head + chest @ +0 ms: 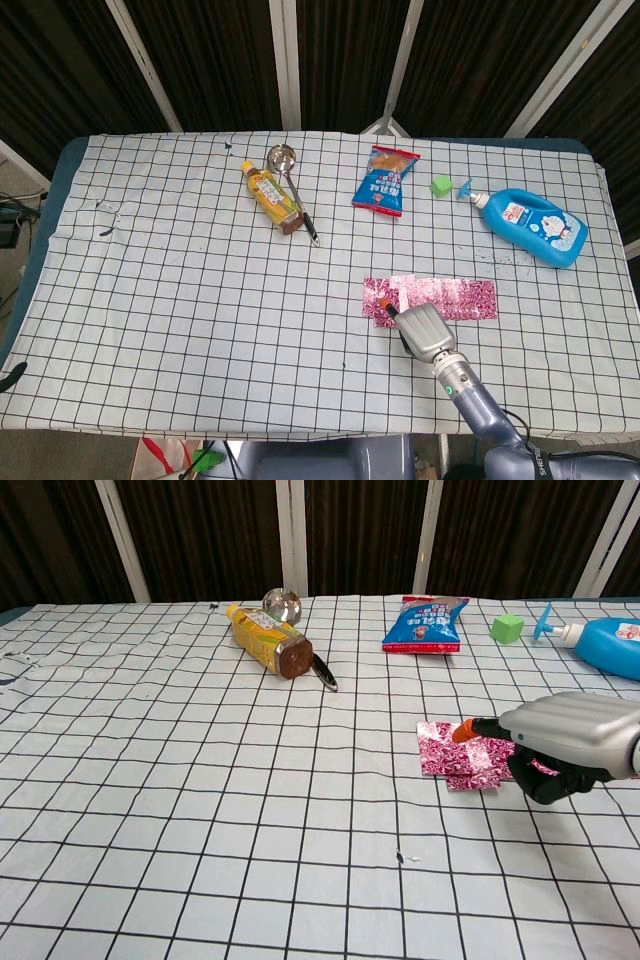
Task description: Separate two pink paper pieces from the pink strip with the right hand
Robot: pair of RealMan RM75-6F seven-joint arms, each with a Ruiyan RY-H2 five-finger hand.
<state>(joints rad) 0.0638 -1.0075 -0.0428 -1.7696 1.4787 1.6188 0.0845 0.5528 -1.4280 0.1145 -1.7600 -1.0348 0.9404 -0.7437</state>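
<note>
The pink patterned strip (460,298) lies flat on the checked cloth right of centre. Its left end (440,750) shows overlapping pieces, one jutting toward the table's front edge (470,778). My right hand (420,328) hangs over the strip's left half, coming in from the front right. One finger with an orange tip (463,730) stretches out over the left-end pieces, while the other fingers curl underneath. I cannot tell whether the tip touches the paper. The hand (565,742) holds nothing and hides the strip's right part in the chest view. Of my left hand only a black fingertip is visible, at the head view's left edge.
At the back lie a yellow bottle (272,197) on its side with a metal spoon (283,160) beside it, a blue snack bag (385,182), a green cube (441,186) and a blue detergent bottle (535,225). The table's front edge runs just behind my right wrist.
</note>
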